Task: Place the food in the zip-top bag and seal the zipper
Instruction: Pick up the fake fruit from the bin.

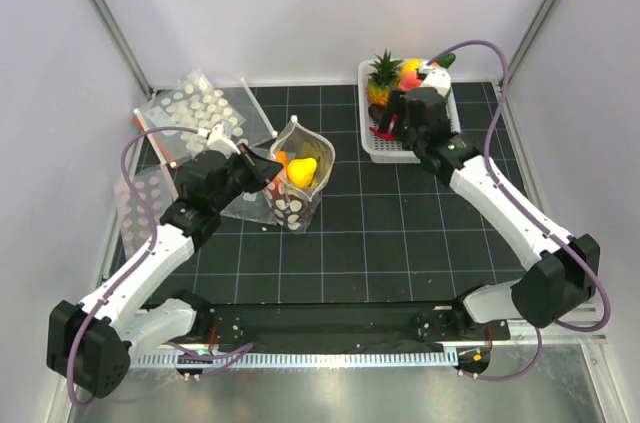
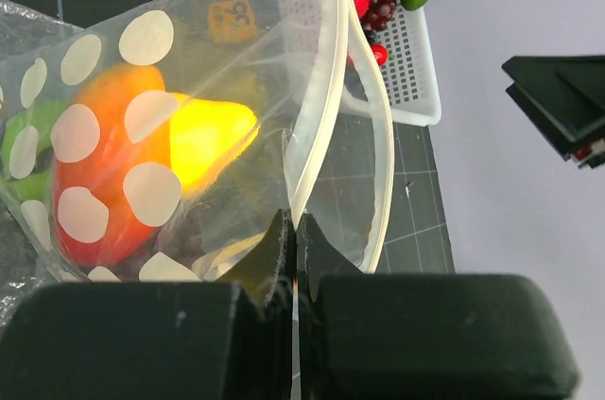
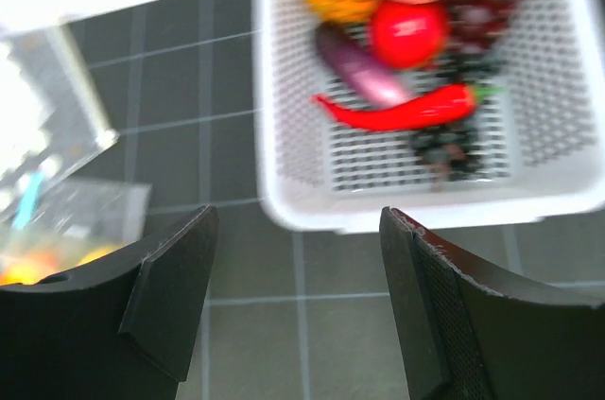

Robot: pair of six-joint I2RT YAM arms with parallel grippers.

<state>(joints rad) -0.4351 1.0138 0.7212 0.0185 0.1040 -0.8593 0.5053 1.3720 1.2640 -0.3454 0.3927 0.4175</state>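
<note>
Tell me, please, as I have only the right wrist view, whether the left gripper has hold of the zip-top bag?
Observer: Yes, the left gripper is shut on the zipper at the mouth of the zip-top bag.
Operator: Is that mouth open or closed?
Observer: Open; the bag stands upright with its two lips spread apart.
Operator: What is inside? I see only a blur.
Observer: A yellow piece beside an orange piece.
</note>
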